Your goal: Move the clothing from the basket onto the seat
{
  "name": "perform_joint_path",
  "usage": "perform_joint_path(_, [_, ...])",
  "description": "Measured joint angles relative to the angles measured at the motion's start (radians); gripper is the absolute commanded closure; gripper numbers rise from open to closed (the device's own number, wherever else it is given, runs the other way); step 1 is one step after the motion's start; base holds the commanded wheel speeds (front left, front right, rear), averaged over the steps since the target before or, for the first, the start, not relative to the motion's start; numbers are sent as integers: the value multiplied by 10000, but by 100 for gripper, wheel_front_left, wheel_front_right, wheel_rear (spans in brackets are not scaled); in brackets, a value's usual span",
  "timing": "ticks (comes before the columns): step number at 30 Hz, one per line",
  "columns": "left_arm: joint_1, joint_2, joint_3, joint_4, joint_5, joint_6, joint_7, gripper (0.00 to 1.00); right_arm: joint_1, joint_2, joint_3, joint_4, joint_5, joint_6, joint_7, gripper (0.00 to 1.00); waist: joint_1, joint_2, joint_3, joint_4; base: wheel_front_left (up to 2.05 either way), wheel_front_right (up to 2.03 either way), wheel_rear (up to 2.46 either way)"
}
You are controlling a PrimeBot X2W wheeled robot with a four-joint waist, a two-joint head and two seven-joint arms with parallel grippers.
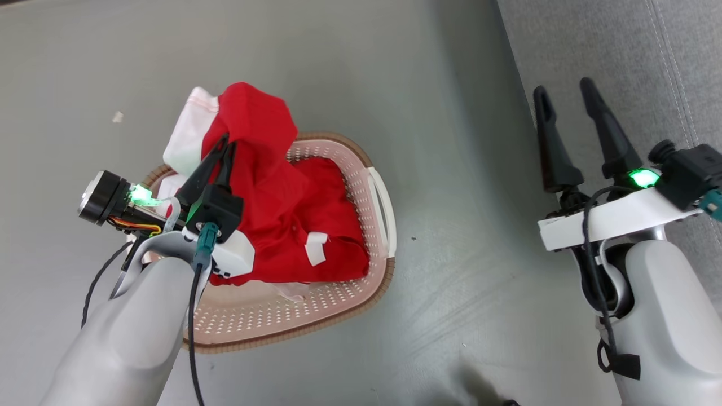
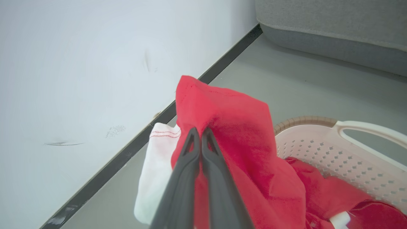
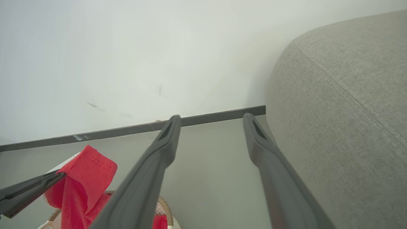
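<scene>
Closest in, the left claw is pinched shut on a fold of the red clothing, its two dark fingers pressed together with the cloth bunched around their tips. The gripped part stands raised above the basket, with a white section hanging at its far side, and it trails down into the rest of the red pile lying inside. The basket sits on the grey floor. Off to the right, the right claw hangs with its fingers spread wide and nothing between them, just beside the edge of the grey seat. Beyond the basket, a dark skirting strip runs along the foot of a pale wall.
</scene>
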Motion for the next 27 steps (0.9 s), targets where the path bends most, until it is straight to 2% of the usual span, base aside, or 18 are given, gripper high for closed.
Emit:
perform_joint_path(5, [372, 278, 2, -899, -238, -244, 0, 100, 1, -35, 207, 276, -384, 0, -6, 0, 0, 0, -357, 259, 0, 0, 0])
perform_joint_path(13, [543, 612, 259, -1960, -621, -514, -2, 100, 0, -512, 637, 614, -610, 0, -6, 0, 0, 0, -1010, 679, 0, 0, 0])
perform_joint_path(27, [884, 798, 213, -2794, -1419, -1651, -2, 100, -3, -1434, 2201, 1327, -696, 0, -8, 0, -1, 0, -2319, 1318, 0, 0, 0])
